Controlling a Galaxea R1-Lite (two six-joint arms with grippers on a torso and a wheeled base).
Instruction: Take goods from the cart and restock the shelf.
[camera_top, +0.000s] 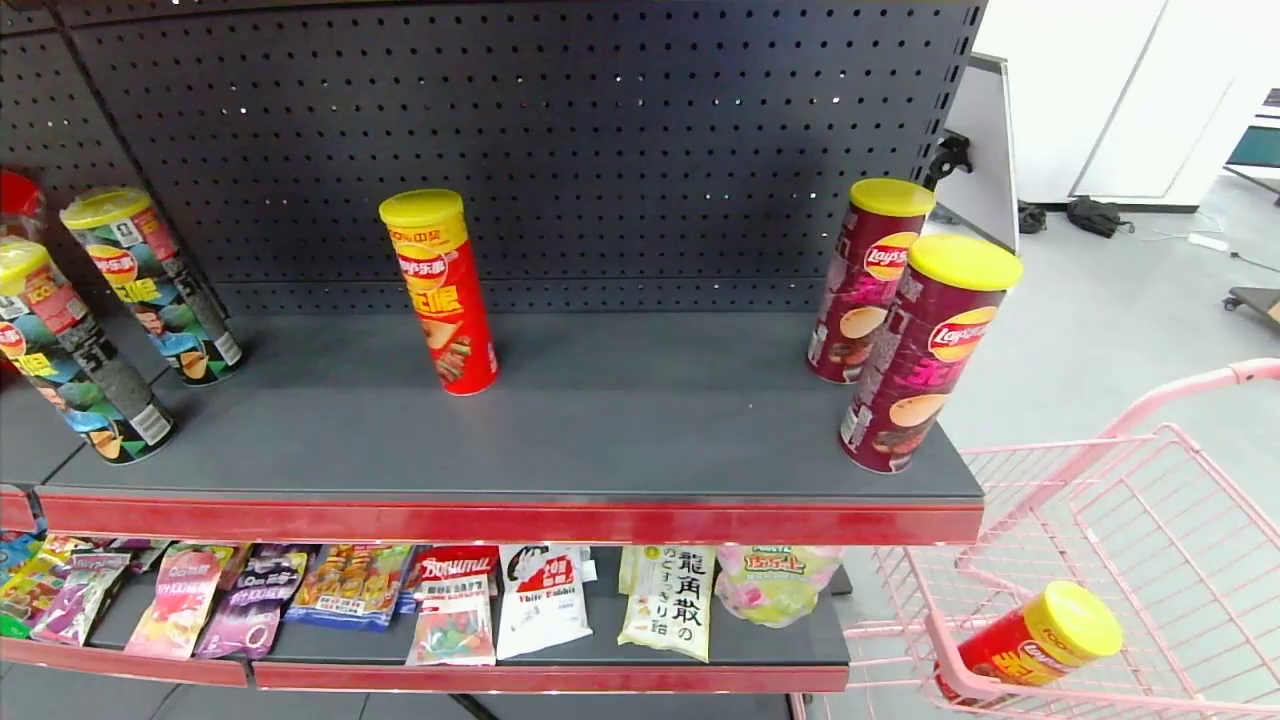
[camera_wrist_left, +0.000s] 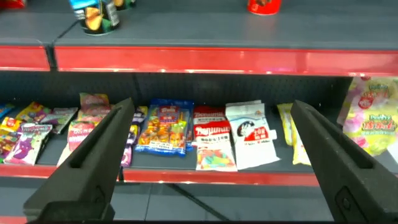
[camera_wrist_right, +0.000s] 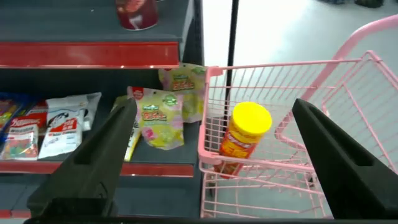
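A red chip can with a yellow lid (camera_top: 1035, 640) leans in the near corner of the pink cart (camera_top: 1150, 480), to the right of the shelf. In the right wrist view the same can (camera_wrist_right: 244, 140) stands behind the cart's wire wall (camera_wrist_right: 292, 65). My right gripper (camera_wrist_right: 211, 168) is open and empty, short of the cart. My left gripper (camera_wrist_left: 208, 180) is also open and empty, facing the lower shelf's snack bags (camera_wrist_left: 165, 124). On the upper shelf (camera_top: 620, 420) stands one red can (camera_top: 437, 290).
Two maroon cans (camera_top: 868, 280) (camera_top: 930, 350) stand at the upper shelf's right end, and two green-and-black cans (camera_top: 150, 285) at its left. Between the red can and the maroon cans the shelf board is bare. Snack bags (camera_top: 540, 600) line the lower shelf.
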